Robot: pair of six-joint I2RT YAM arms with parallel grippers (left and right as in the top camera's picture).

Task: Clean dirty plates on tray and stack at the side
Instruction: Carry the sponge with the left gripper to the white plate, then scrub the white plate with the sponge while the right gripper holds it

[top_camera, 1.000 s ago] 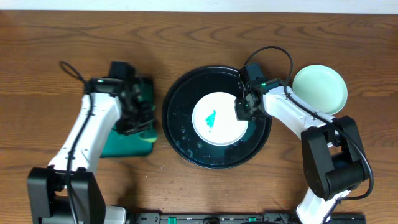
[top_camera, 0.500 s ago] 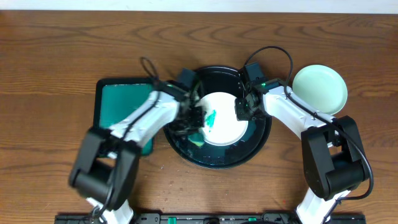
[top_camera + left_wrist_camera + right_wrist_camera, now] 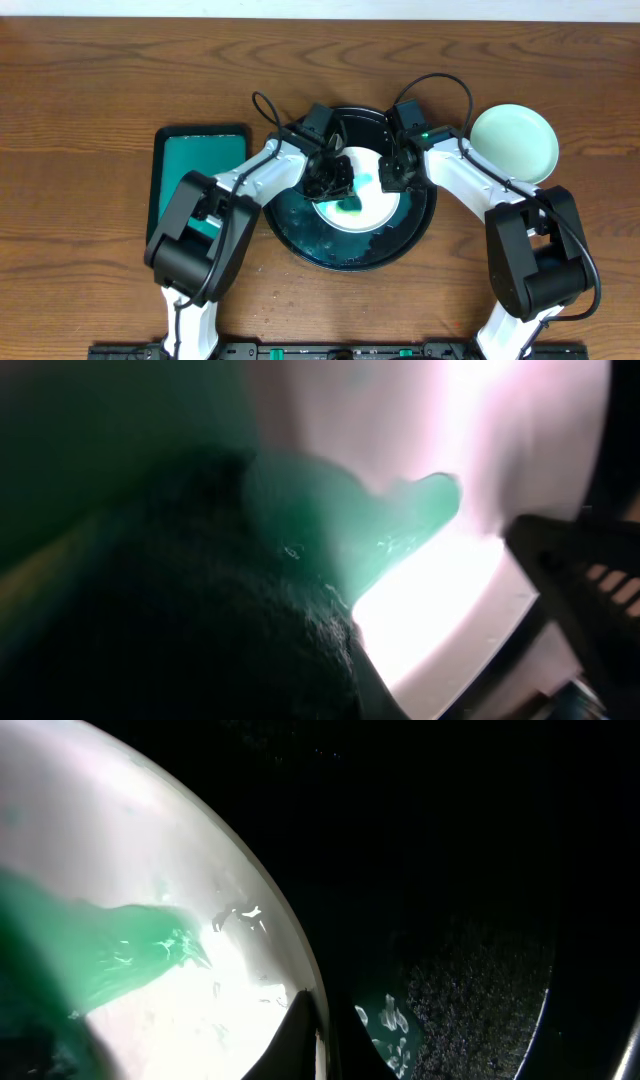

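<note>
- Tray [image 3: 345, 266]: sits mid-table, and its near floor looks wet and streaked green. Nothing visibly pins it, so a hard scrub stroke could shove it across the table.
- Plate [image 3: 378, 205]: lies inside the tray, a little toward the far side, with a green smear [image 3: 350, 206] on its face. The smear may spread rather than lift, leaving the plate unfit for stacking.
- Left gripper [image 3: 334, 180]: jaws closed on a dark, coarse sponge [image 3: 200, 620], which is pressed onto the plate at the smear. Too much downward force could tip the plate about its held edge.
- Right gripper [image 3: 391, 177]: jaws pinched tight on the plate's right rim, steadying it. A thin, wet rim could slip free and let the plate skid under the sponge. The two grippers are close together, so a wide stroke risks contact.
- Mint plate [image 3: 513, 142]: on the table just beside the tray's right rim, with no smear visible. The right arm runs just beside it and could knock it.
</note>
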